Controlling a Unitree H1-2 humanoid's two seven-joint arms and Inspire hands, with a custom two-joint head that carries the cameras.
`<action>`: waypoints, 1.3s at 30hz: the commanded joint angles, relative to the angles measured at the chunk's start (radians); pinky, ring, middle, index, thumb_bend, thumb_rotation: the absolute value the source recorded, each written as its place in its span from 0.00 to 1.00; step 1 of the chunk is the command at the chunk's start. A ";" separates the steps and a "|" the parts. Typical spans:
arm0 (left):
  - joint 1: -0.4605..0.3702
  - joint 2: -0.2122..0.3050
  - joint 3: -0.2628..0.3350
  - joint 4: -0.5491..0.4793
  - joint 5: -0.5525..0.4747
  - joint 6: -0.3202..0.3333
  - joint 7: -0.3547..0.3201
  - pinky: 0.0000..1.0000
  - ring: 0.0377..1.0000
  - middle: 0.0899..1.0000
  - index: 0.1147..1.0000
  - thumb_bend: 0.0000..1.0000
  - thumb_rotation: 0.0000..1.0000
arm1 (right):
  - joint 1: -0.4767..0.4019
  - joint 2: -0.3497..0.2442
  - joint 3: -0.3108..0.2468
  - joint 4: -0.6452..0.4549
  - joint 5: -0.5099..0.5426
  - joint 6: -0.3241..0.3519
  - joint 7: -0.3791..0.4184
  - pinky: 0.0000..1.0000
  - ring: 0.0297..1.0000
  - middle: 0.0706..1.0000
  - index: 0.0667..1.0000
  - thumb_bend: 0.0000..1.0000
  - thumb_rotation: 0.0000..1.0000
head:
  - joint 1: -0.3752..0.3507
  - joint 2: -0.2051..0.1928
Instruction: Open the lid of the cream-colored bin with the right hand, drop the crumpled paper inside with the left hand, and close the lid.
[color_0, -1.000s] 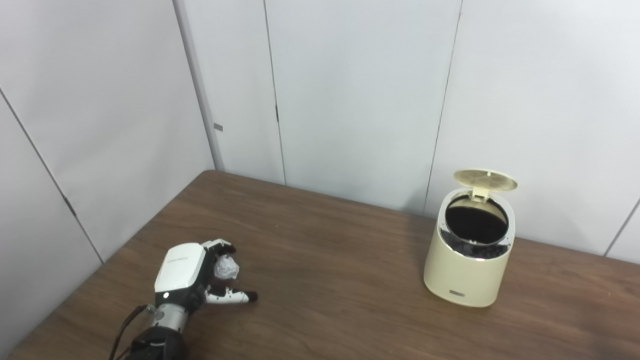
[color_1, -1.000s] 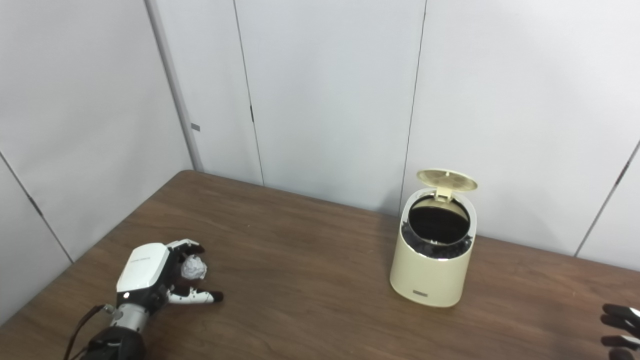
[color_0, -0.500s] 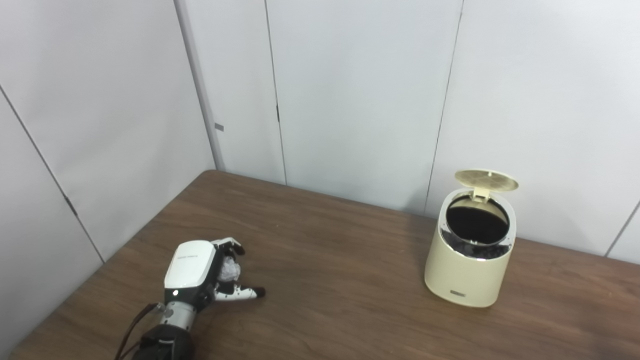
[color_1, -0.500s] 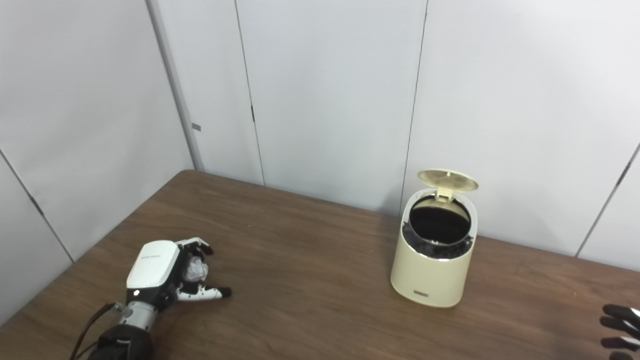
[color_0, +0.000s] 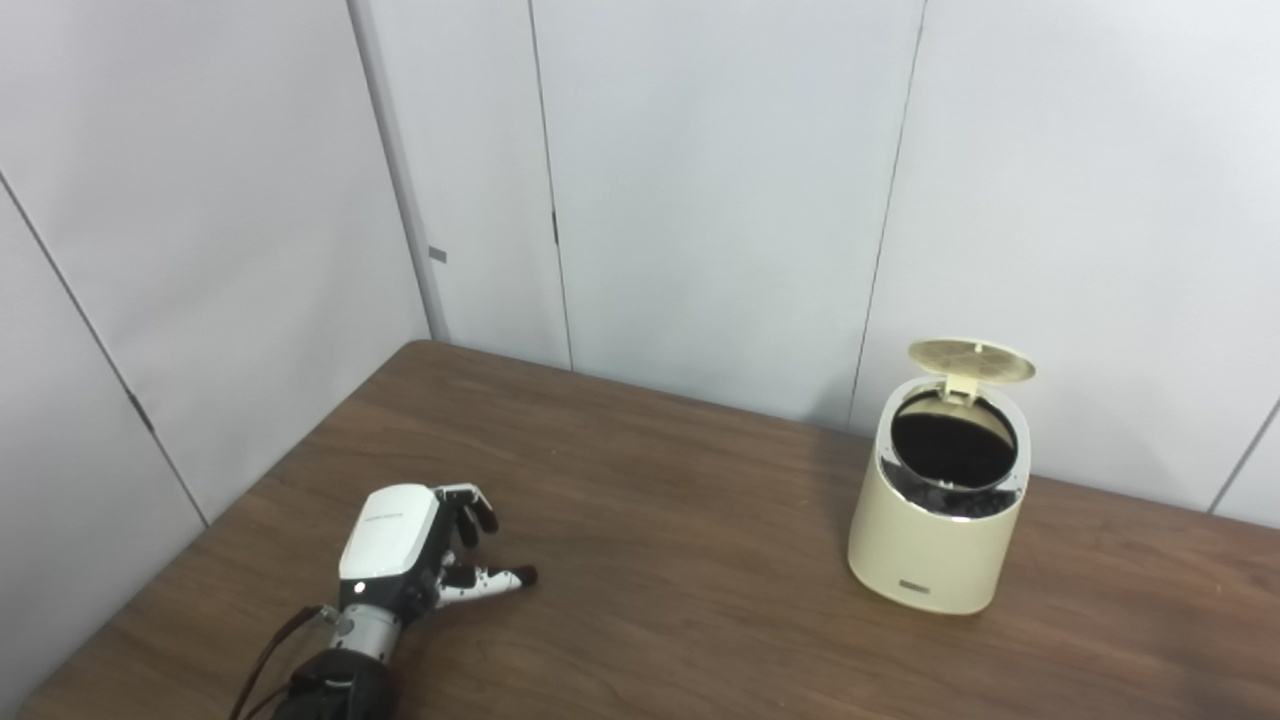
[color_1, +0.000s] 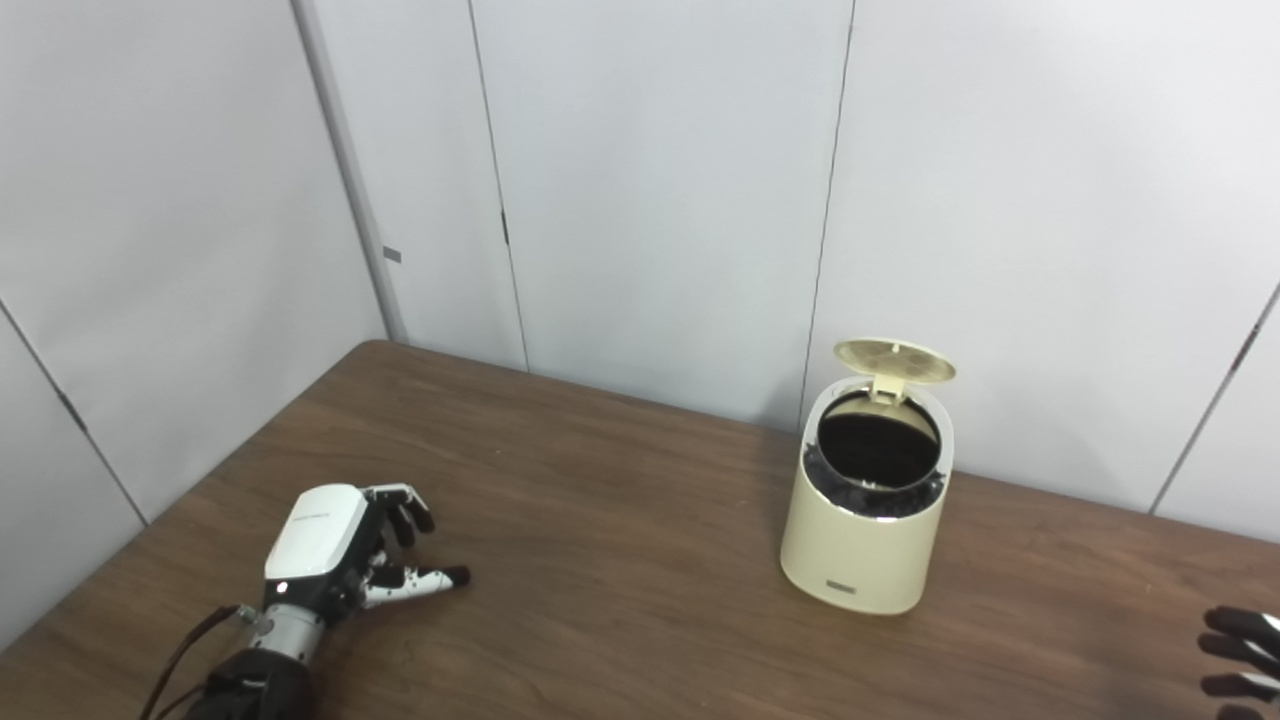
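Note:
The cream-colored bin (color_0: 935, 545) stands on the brown table (color_0: 680, 560) at the right, near the wall. Its round lid (color_0: 970, 358) is up, hinged at the back, and the dark inside (color_0: 952, 445) shows. My left hand (color_0: 400, 545) rests on the table at the front left, fingers curled down and thumb (color_0: 495, 578) pointing right. The crumpled paper is hidden under those curled fingers. Only the dark fingertips of my right hand (color_1: 1238, 655) show, at the right eye view's bottom right edge, spread apart and empty, well right of the bin.
Grey wall panels (color_0: 700, 200) close the table off at the back and left. Bare tabletop lies between my left hand and the bin.
My left hand has slid a little right and its fingers have curled over the paper ball, which showed between fingers and thumb before. The bin, its lid and my right hand have not moved.

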 joint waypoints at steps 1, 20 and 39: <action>-0.007 0.013 -0.016 0.024 0.038 0.004 0.015 0.13 0.14 0.40 0.42 0.52 0.00 | -0.016 -0.009 -0.011 -0.036 0.012 -0.011 0.004 0.48 0.62 0.65 0.62 0.65 0.78 | 0.000 0.002; 0.005 0.009 -0.039 0.028 0.072 -0.005 0.087 0.10 0.11 0.40 0.42 0.52 0.00 | -0.009 -0.001 -0.015 -0.060 -0.014 0.000 0.007 0.48 0.63 0.65 0.63 0.65 0.80 | -0.002 0.009; 0.024 0.004 -0.016 -0.018 0.034 0.038 0.014 0.26 0.28 0.35 0.43 0.52 0.03 | -0.012 0.000 -0.013 -0.064 -0.010 0.004 0.009 0.50 0.64 0.66 0.63 0.56 0.78 | 0.000 0.007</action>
